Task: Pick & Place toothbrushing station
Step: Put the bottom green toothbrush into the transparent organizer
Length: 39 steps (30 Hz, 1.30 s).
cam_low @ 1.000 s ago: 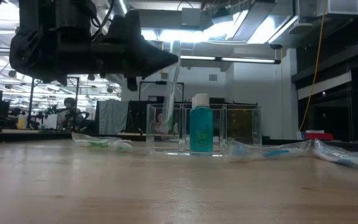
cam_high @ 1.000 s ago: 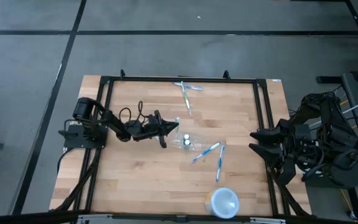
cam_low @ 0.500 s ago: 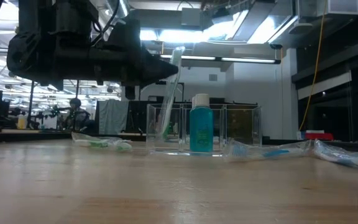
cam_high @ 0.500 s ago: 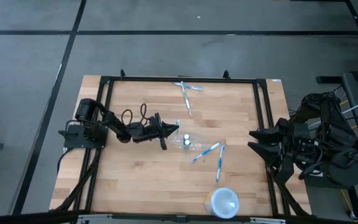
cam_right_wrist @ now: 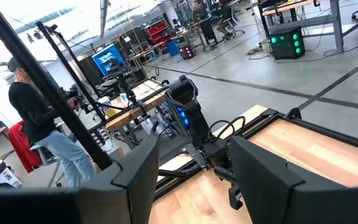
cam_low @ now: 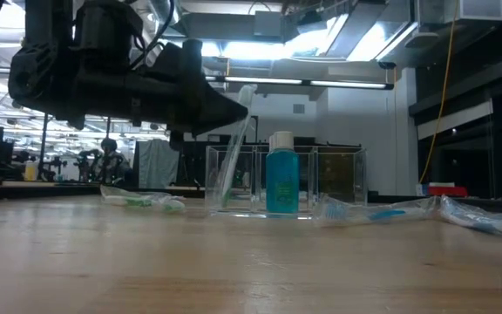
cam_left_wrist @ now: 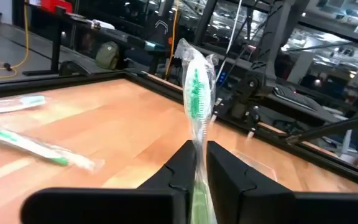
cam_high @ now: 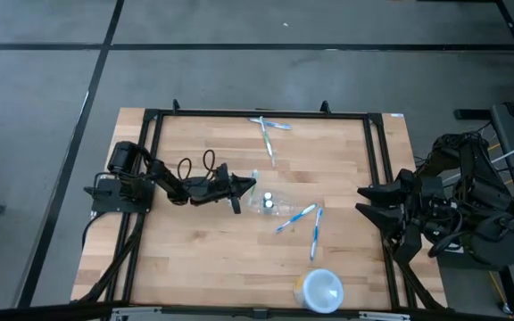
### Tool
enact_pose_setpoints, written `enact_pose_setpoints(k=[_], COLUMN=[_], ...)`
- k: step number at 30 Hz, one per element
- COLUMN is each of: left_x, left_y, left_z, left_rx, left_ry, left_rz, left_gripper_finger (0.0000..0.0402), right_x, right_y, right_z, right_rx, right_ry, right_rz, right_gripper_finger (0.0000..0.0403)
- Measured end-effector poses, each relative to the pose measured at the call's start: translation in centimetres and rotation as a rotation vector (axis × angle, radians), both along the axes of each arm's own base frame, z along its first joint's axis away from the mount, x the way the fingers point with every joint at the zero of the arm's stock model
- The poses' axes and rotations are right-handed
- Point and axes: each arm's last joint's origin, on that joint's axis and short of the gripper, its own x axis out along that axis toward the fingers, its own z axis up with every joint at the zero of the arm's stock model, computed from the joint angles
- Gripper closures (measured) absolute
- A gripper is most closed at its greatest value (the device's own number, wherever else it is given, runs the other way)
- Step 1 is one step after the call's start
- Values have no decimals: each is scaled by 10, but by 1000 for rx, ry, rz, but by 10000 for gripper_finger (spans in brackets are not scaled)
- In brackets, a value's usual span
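The left tool (cam_high: 244,185) reaches over the middle of the worktop (cam_high: 203,259), its tip just left of the station (cam_low: 286,181). Between its fingers (cam_left_wrist: 229,177) stands a green brush (cam_left_wrist: 197,106) in a clear wrapper, sitting in the narrow gap. In the low view the brush (cam_low: 235,139) leans with its head up by the tool's tip and its lower end inside the station's left compartment, on or near the floor of it. The fingers lie close along the brush on both sides, but whether they press on it or have let go cannot be told.

The station is a clear holder near the worktop's centre, faint against the wood from above (cam_high: 270,203). A teal bottle (cam_low: 281,179) with a white cap stands in its middle compartment; the right compartment looks bare.

Just right of the station two blue brushes lie in wrappers, one slanting (cam_high: 294,217) and one nearly straight toward the near edge (cam_high: 315,232). At the far edge lie two more wrapped brushes, crossed (cam_high: 268,134); in the low view a green one (cam_low: 142,200) shows flat on the wood to the left. A white cup (cam_high: 321,289) with a pale blue inside stands at the near edge, right of centre.

The right tool (cam_high: 364,201) waits at the worktop's right edge, well apart from everything, its fingers (cam_right_wrist: 266,171) spread wide and bare. A person stands in the room beyond (cam_right_wrist: 39,130).
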Motion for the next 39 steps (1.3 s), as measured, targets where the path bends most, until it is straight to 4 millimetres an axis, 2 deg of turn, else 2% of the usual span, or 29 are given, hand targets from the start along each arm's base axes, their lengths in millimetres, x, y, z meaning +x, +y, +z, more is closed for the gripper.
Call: enact_pose_setpoints(k=[15,21,31,39], left_x=[0,0,-2,-29], left_y=[-1,-1,-3,4], left_z=[3,9,9,54], left_rx=[-24,-28,-33,50], left_ry=[-44,-100,-89,-193], left_rz=[-32,-33,-111,-87], left_gripper_finger=[236,198,191,191], right_x=[5,6,6,8], right_y=[9,11,12,14], right_z=[-6,-6,-6,-7], right_rx=[-11,-2,5,12], right_ry=[9,5,2,-6], right_rz=[0,-2,-3,-19], right_gripper_finger=[201,201,201,201])
